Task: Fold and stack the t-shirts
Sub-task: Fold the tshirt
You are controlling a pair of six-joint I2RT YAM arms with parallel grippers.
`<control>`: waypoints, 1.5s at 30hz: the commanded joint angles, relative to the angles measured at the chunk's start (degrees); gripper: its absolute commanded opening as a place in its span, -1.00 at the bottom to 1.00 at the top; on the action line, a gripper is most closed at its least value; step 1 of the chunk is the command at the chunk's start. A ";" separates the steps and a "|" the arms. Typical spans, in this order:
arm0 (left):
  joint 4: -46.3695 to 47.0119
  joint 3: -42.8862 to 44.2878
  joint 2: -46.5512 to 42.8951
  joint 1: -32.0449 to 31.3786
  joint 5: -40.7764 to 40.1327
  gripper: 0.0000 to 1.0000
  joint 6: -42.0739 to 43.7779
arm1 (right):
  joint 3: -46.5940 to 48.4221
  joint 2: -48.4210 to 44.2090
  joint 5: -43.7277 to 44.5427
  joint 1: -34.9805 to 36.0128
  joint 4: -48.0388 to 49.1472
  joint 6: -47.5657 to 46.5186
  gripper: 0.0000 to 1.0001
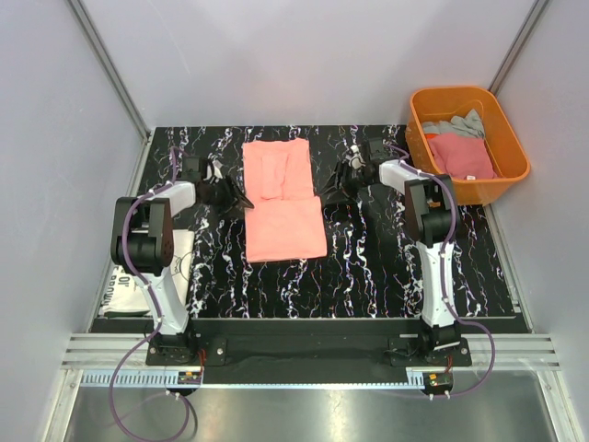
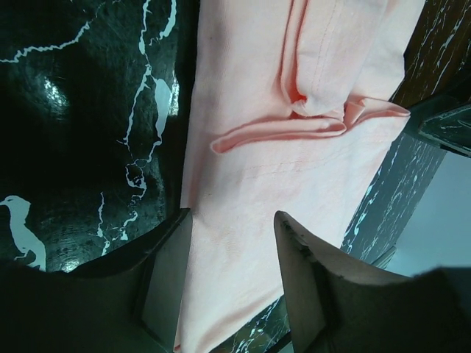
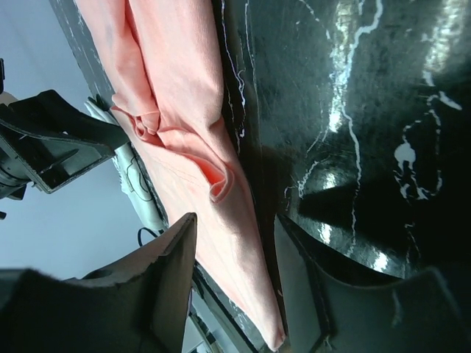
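**Operator:** Item one, the salmon tee. Where is it, and at what step?

**Clerk:** Salmon tee (image 1: 283,201): flat on the table (image 1: 377,267), midway between your arms. The sleeves are turned in over its far half, and a cross ridge runs where the far half meets the near. I judge the side folds made and the crosswise fold not yet done. Nothing is stacked on it.

**Operator:** Items two and three, the claws.

**Clerk:** Left claw (image 1: 241,201): at the salmon tee's left edge, jaws apart, holding nothing. Right claw (image 1: 327,187): just beside its right edge, jaws apart, also empty. Neither has cloth pinched.

**Operator:** What does the next move call for?

**Clerk:** In my judgement you close each claw on one end's corners together, then carry that end over the ridge. Lift both sides evenly or the soft cloth will skew.

**Operator:** And other stock?

**Clerk:** White tee (image 1: 129,281): left of the salmon tee and nearer, partly under your left arm. Tub (image 1: 488,184): right of the salmon tee and farther, holding a pink tee (image 1: 460,155) and a grey tee (image 1: 457,125).

**Operator:** What differs between views?

**Clerk:** Only the top view lists the tub and the salmon tee's whole outline; the white tee also shows in part in the right wrist view. The left wrist view shows the left claw (image 2: 232,272) straddling the cloth's edge, with one finger over the table and one over the salmon tee (image 2: 294,176). The ridge's raised lip also shows there. The right wrist view shows the right claw (image 3: 234,272) over the opposite edge of the salmon tee (image 3: 184,88). I cannot tell from either wrist view whether the fingers touch the cloth.
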 commanded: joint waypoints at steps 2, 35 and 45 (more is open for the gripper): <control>0.16 2.97 -2.46 0.68 0.07 0.10 -0.41 | 3.30 0.97 -1.82 1.31 0.17 0.12 0.07; 5.60 11.57 -1.15 -8.87 -3.94 0.00 4.61 | 3.39 0.09 1.52 4.74 -0.53 1.70 -0.31; 4.73 25.20 10.63 -20.76 -24.79 -0.03 9.17 | 3.22 -1.14 1.79 3.42 -2.29 -0.32 -0.17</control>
